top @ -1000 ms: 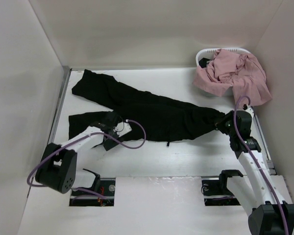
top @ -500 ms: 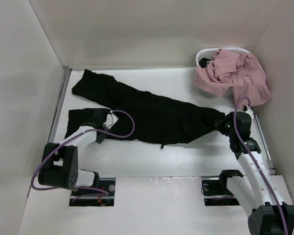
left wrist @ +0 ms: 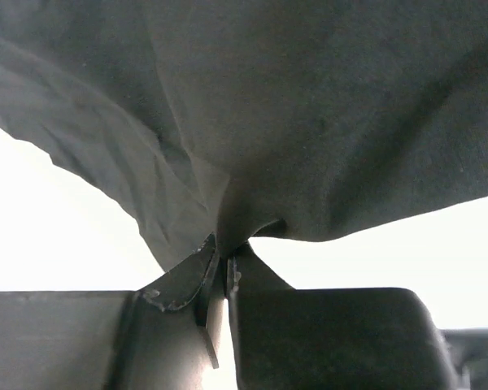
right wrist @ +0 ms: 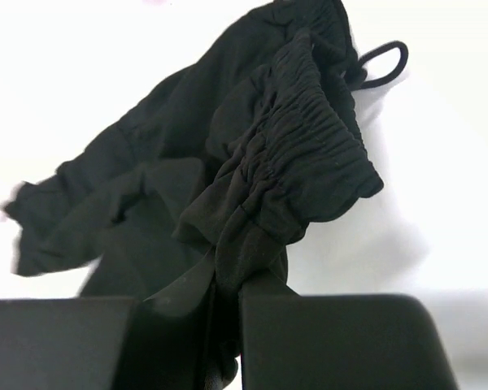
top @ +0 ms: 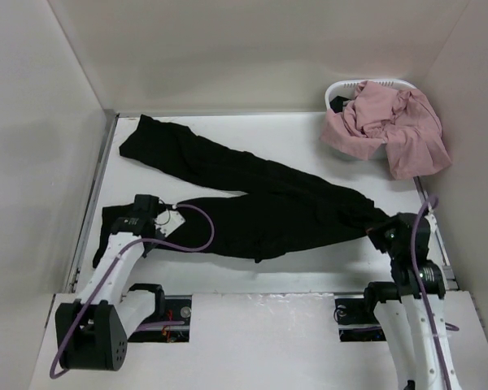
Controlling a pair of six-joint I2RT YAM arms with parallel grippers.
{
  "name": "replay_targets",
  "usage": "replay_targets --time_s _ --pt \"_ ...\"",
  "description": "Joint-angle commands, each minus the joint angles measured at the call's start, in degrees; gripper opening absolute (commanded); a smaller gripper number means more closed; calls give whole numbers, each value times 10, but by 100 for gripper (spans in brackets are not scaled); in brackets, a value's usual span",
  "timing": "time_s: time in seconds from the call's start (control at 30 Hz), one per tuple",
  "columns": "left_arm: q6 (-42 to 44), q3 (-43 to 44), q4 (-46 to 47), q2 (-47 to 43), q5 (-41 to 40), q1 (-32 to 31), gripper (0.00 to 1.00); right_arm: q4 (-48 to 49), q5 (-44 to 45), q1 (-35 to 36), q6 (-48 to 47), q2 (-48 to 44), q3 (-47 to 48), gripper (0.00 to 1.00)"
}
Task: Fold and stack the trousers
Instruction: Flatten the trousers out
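The black trousers (top: 252, 195) lie spread across the white table, one leg reaching to the far left corner (top: 150, 142), the other toward the near left. My left gripper (top: 138, 213) is shut on that near leg's fabric (left wrist: 252, 122); the cloth is pinched between its fingers (left wrist: 197, 268). My right gripper (top: 388, 230) is shut on the gathered elastic waistband (right wrist: 309, 154) at the right end, where a thin drawstring loop (right wrist: 386, 63) shows. The left gripper holds the cloth close to the table, the right one holds it higher.
A white basket (top: 342, 91) at the back right holds a dusty-pink garment (top: 390, 126) that spills over its rim. White walls close in the table on the left, back and right. The arm bases sit at the near edge.
My left gripper slid left and nearer along the leg and shut on the fabric. My right gripper pulled the waistband toward the near right, dragging the trousers nearer.
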Motion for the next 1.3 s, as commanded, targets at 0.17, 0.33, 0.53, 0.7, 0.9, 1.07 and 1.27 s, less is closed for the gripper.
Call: replay_targets --time_s 0.17,0.33,0.53,0.7,0.9,1.07,1.27 --pt "84 -7 -209 -76 12 4 10 -261 79 1 212 -124 39 20" --pt "116 14 -224 -76 9 28 57 -340 152 7 237 -106 118 100" --pt "124 206 -162 -5 82 62 71 -223 184 23 80 -11 180 100" --pt "30 404 -81 210 159 142 70 -57 168 74 -88 165 165 100" --pt "-147 659 -52 468 222 180 68 127 149 26 -148 321 134 100" --pt "-213 777 -6 608 224 150 67 173 108 6 -198 467 163 100" --pt "-249 794 129 676 215 126 73 178 100 -1 -207 559 177 100"
